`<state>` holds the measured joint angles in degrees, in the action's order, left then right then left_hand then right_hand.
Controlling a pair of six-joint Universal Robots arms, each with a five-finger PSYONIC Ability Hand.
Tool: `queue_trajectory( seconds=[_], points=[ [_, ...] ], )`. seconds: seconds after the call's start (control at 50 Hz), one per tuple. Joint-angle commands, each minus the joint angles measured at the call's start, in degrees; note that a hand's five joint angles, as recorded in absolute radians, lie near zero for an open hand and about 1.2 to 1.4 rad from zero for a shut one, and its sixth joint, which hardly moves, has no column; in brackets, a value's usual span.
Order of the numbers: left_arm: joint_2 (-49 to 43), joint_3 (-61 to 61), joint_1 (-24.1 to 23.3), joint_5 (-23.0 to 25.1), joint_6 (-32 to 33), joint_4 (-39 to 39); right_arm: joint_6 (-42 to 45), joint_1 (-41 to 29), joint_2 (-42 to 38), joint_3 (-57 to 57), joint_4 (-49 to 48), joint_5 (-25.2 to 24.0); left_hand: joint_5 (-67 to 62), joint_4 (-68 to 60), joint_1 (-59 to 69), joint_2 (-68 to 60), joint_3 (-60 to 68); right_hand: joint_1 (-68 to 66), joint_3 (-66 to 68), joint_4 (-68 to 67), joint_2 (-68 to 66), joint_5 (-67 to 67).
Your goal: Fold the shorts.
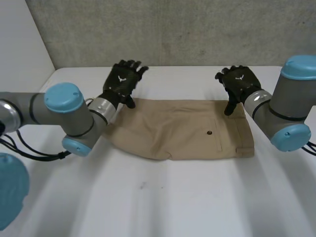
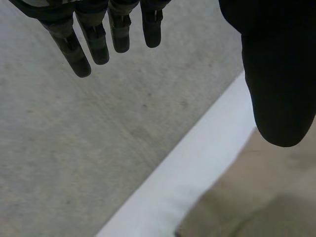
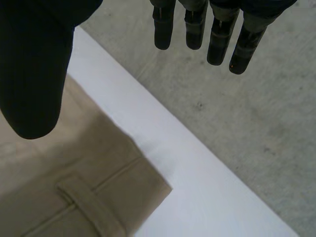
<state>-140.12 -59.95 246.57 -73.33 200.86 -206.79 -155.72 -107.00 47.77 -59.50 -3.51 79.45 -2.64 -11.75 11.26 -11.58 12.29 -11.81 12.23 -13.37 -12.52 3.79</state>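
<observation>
Tan shorts (image 1: 182, 131) lie flat on the white counter (image 1: 173, 197), their long axis running side to side between the two arms, waistband end toward the robot's right. The left hand (image 1: 122, 81) sits at the far corner of the leg end, the right hand (image 1: 239, 84) at the far corner of the waistband, each equally near its own end. Both hands have straight fingers held apart from the thumb, holding nothing; each thumb hangs over the cloth's far edge. The cloth lies just below and toward the robot from both palms.
</observation>
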Motion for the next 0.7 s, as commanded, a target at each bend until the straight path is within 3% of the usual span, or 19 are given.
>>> queue_trajectory(
  seconds=[0.02, 0.14, 0.22, 0.36, 0.48, 0.62, 0.7],
  points=[
    [-7.7, 7.4, 0.3, 1.2, 0.4, 1.0, -0.1, 0.8, -6.4, 4.4, -0.5, 0.8, -0.4, -1.3, 1.8, -1.5, 0.8, 1.8, -2.2, 3.4, 2.5, -3.8],
    [-14.9, 16.4, 0.8, 1.4, 0.6, 0.3, 0.6, 1.4, -12.8, 10.5, -1.8, 1.6, -3.8, -4.7, 5.2, -4.9, 4.1, 1.4, -1.8, 3.0, 2.1, -3.4],
    [-18.9, 22.1, 1.0, 1.4, 1.3, 0.0, 2.8, 1.5, -18.4, 17.3, -4.7, 4.7, -5.1, -6.0, 6.5, -6.2, 5.5, 1.4, -1.8, 3.0, 2.1, -3.4],
    [-22.2, 28.5, 2.0, 1.3, 2.3, -2.8, 7.6, 1.6, -20.7, 21.0, -11.6, 8.6, -7.5, -8.4, 8.9, -8.6, 7.8, 1.8, -2.2, 3.4, 2.5, -3.8],
    [-21.6, 28.8, 2.2, 0.9, 2.3, -4.9, 8.0, 1.6, -20.4, 20.7, -19.5, 9.0, -10.0, -10.9, 11.4, -11.1, 10.4, 1.8, -2.2, 3.4, 2.5, -3.8],
    [-14.9, 21.9, 2.2, 0.3, 2.3, -5.3, 7.7, 1.2, -16.8, 17.2, -17.9, 9.3, -10.0, -10.9, 11.4, -11.1, 10.4, 1.8, -2.2, 3.4, 2.5, -3.8],
    [-10.1, 16.7, 2.2, -0.5, 2.3, -5.3, 7.0, 1.2, -9.1, 10.3, -14.7, 9.2, -9.9, -10.7, 11.2, -10.9, 10.2, 1.8, -2.2, 3.4, 2.5, -3.8]
  ],
)
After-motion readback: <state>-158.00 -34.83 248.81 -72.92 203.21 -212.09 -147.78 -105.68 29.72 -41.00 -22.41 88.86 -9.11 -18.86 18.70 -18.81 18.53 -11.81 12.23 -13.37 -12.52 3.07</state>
